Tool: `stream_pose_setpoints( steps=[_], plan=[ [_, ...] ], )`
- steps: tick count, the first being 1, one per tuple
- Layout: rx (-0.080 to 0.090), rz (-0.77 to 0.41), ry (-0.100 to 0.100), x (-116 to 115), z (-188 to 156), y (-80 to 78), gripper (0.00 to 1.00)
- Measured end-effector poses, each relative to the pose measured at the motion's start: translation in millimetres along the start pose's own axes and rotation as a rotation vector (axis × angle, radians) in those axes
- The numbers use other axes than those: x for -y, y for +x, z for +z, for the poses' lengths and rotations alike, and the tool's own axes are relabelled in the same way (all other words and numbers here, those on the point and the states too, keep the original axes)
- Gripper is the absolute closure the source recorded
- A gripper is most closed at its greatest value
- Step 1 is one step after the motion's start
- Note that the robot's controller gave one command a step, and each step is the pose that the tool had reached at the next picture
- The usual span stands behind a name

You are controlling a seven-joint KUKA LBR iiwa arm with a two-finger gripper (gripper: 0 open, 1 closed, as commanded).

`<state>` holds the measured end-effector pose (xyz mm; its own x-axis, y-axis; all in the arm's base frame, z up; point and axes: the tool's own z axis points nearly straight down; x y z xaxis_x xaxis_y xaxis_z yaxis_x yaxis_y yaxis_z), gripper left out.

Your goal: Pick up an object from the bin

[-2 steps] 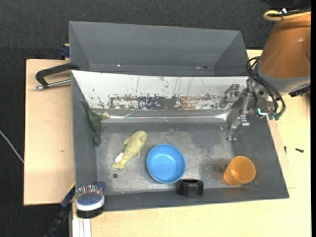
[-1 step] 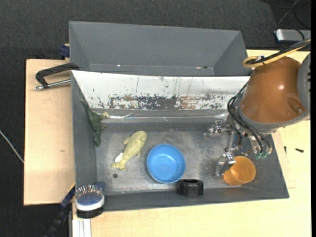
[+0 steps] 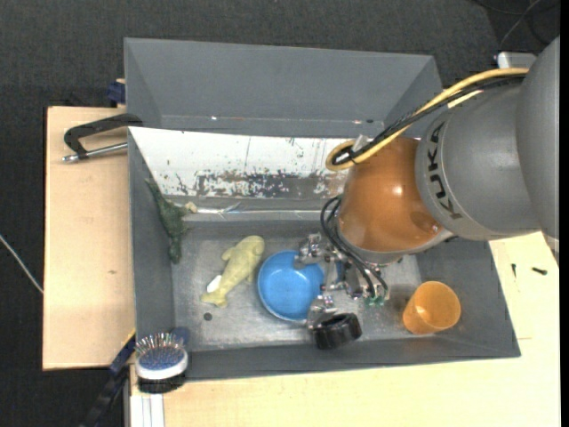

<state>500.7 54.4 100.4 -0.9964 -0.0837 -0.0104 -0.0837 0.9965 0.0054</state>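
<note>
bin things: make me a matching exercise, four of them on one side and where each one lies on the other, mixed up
1 blue bowl
2 orange cup
3 green toy dinosaur
4 pale yellow toy animal

A against the left wall
B right end of the floor
C middle, beside the gripper
D between green toy and bowl

Pairs: 1-C, 2-B, 3-A, 4-D

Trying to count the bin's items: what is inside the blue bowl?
The blue bowl shows only bare blue surface inside where it is visible, no item. The arm overhangs its right rim, so that part of the inside is covered and cannot be checked.
</note>
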Motion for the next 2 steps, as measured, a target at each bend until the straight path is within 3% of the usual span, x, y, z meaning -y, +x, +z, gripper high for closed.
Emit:
stream_pose_setpoints(
  steps=[1,2],
  plan=[
    [-0.006,0.006,0.004,5.4,-1.0,1.9,1.00],
    [0.002,-0.263,0.004,-25.1,-141.8,-3.3,1.00]
  ],
)
